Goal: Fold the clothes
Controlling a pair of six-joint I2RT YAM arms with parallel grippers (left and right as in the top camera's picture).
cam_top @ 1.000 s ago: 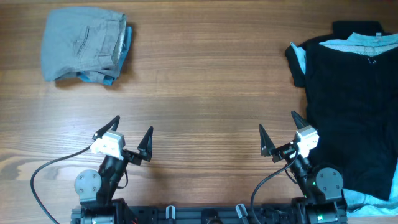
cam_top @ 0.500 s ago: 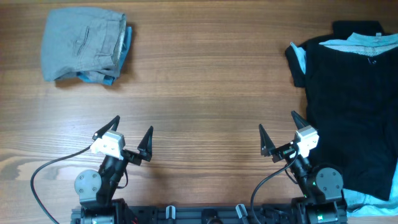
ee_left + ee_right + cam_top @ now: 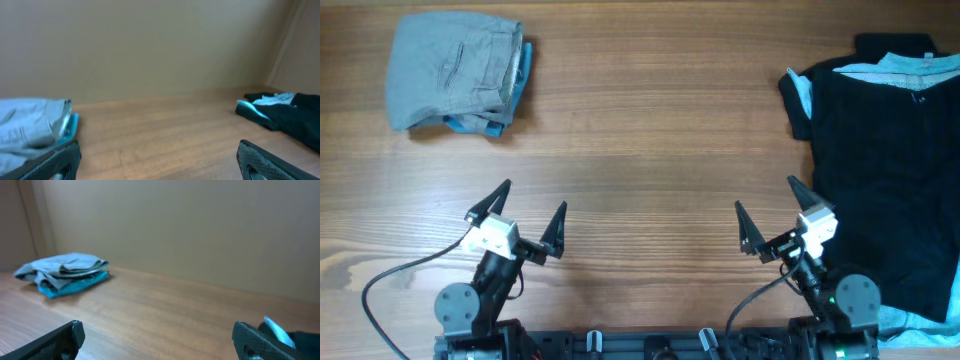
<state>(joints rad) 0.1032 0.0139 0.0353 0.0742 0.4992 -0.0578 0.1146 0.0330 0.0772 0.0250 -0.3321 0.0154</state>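
Observation:
A folded grey garment (image 3: 452, 68) lies on a folded light-blue one (image 3: 520, 70) at the table's far left; the stack shows in the left wrist view (image 3: 32, 131) and right wrist view (image 3: 65, 270). A black garment (image 3: 880, 170) lies spread over a light-blue one (image 3: 920, 66) at the right; it shows in the left wrist view (image 3: 287, 112). My left gripper (image 3: 525, 208) is open and empty near the front edge, left of centre. My right gripper (image 3: 767, 212) is open and empty near the front edge, just left of the black garment.
The wooden table (image 3: 650, 140) runs between the two piles. The arm bases and a cable (image 3: 390, 285) sit along the front edge. A plain wall (image 3: 150, 45) stands behind the table.
Both grippers have shifted very slightly; the clothes have not moved.

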